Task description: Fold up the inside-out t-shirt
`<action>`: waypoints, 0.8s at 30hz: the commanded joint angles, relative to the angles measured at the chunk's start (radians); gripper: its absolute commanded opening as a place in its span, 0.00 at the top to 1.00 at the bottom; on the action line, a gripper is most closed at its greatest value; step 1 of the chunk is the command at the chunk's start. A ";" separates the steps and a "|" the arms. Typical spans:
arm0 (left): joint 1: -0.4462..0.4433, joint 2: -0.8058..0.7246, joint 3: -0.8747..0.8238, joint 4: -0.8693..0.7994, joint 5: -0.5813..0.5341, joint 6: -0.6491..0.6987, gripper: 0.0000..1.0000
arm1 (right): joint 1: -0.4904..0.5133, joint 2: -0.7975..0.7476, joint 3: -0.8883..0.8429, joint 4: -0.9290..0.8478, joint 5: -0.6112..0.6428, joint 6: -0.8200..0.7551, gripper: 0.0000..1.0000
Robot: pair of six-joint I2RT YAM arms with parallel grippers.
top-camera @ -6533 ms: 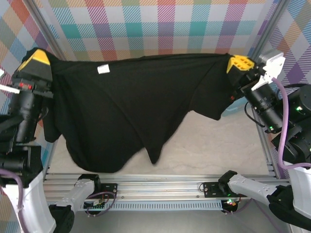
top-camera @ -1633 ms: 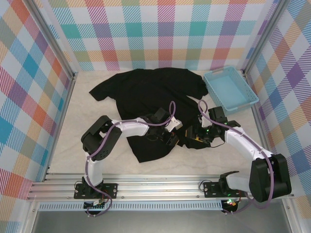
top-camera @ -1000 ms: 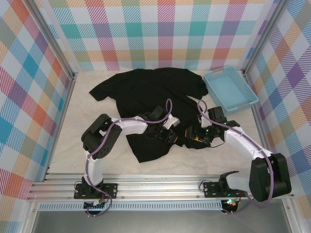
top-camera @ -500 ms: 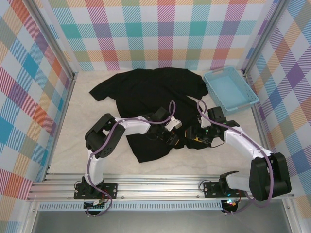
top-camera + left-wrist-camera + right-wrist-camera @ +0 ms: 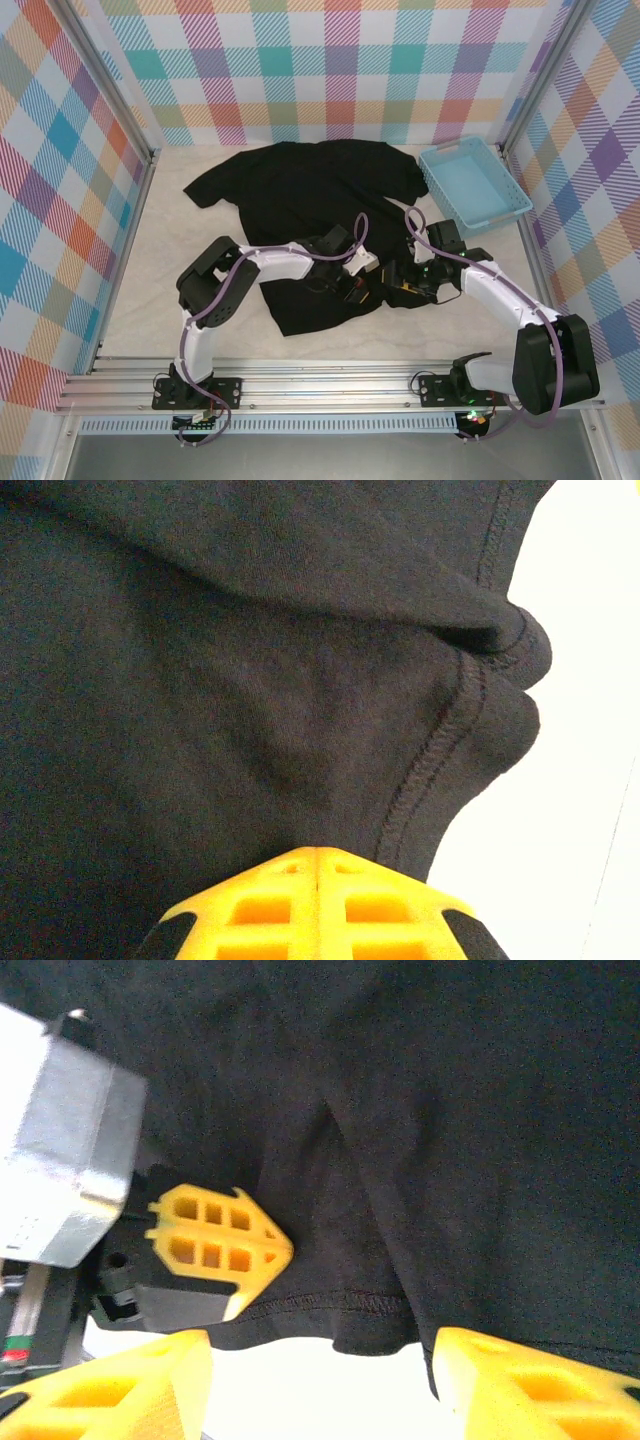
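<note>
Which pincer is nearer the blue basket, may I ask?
Right. The right pincer is diagonally left of the blue basket; the left pincer is farther left, pinching the black t-shirt.

Three plaid walls, the back wall (image 5: 330,70), left wall (image 5: 60,200) and right wall (image 5: 590,170), enclose a pale cream table surface (image 5: 150,300). Aluminium posts (image 5: 540,80) mark the far corners; an aluminium rail (image 5: 330,385) bounds the near edge. Lighting is even and diffuse.

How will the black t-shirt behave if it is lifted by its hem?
Probably floppy: the t-shirt lies in soft folds and puckers at the shut left gripper. Likely light and thin, since its hem curls over itself. Lifted by one point, it may sag and drag.
</note>
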 commanded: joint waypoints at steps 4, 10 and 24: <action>0.028 -0.136 -0.075 0.141 0.002 -0.104 1.00 | 0.006 -0.093 0.001 -0.015 0.044 -0.027 0.40; 0.016 -0.129 -0.097 0.152 -0.012 -0.088 0.94 | 0.041 -0.068 -0.044 0.004 0.024 0.009 0.45; -0.182 -0.059 -0.031 0.113 -0.369 0.085 0.40 | -0.080 -0.132 -0.058 -0.040 0.131 0.012 0.42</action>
